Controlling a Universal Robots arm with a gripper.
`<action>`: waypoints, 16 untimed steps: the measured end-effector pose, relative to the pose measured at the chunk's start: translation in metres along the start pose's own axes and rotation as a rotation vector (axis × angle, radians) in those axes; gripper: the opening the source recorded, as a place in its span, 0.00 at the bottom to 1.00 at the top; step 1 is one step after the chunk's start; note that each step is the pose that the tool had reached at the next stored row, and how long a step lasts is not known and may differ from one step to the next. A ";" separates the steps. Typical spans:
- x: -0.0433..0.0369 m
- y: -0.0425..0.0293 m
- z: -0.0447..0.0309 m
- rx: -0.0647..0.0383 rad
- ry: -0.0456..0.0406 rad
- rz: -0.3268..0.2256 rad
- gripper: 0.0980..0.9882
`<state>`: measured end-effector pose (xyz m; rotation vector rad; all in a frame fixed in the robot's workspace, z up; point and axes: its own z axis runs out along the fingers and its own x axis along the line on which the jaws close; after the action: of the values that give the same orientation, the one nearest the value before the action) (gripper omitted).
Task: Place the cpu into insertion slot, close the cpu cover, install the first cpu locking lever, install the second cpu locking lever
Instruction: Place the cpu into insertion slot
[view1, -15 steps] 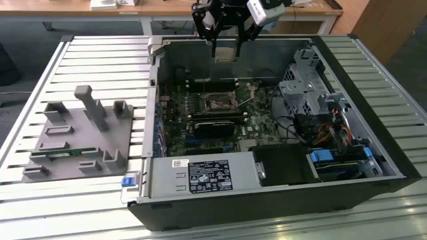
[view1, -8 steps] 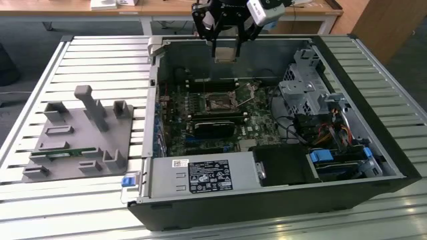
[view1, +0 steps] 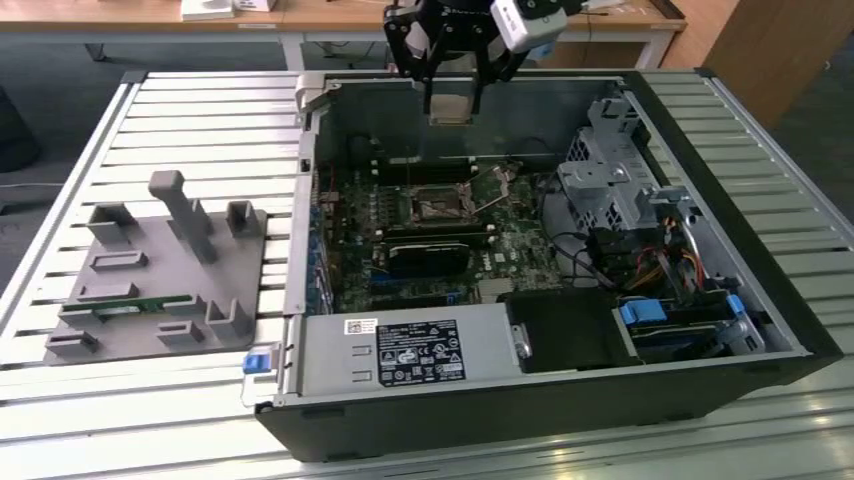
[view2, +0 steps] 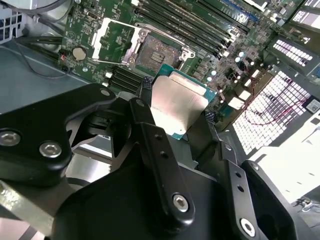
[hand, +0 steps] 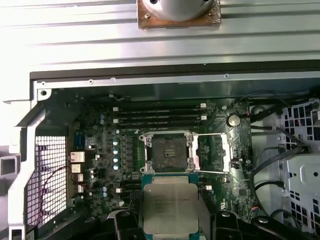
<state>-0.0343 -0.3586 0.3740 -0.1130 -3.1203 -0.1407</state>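
My gripper (view1: 451, 108) hangs over the far wall of the open computer case, shut on the cpu (view1: 451, 116), a pale metallic square held flat by two opposite edges. In both wrist views the cpu (view2: 177, 104) (hand: 170, 206) sits between the black fingertips (view2: 146, 84), above the board and off to one side of the insertion slot (hand: 167, 152) (view2: 155, 56). The slot (view1: 438, 206) lies bare, with a dark centre and silver rim. The cpu cover (hand: 212, 152) (view2: 112, 40) is swung open and lies beside the slot. Thin wire levers stand loose along it.
Memory slots (hand: 160, 115) run beside the socket. A black graphics card (view1: 427, 255) lies nearer the case front, with a silver drive cage (view1: 607, 185) and cables at the exterior view's right. A grey fixture block (view1: 160, 270) stands on the slatted table outside the case.
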 end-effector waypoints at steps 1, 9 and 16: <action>0.0000 0.0000 0.0000 0.000 -0.0007 0.008 0.48; 0.0000 0.0000 0.0001 -0.001 -0.0064 0.072 0.48; 0.0000 0.0000 0.0002 -0.002 -0.0095 0.107 0.48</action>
<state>-0.0344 -0.3586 0.3738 -0.2805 -3.1145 -0.1419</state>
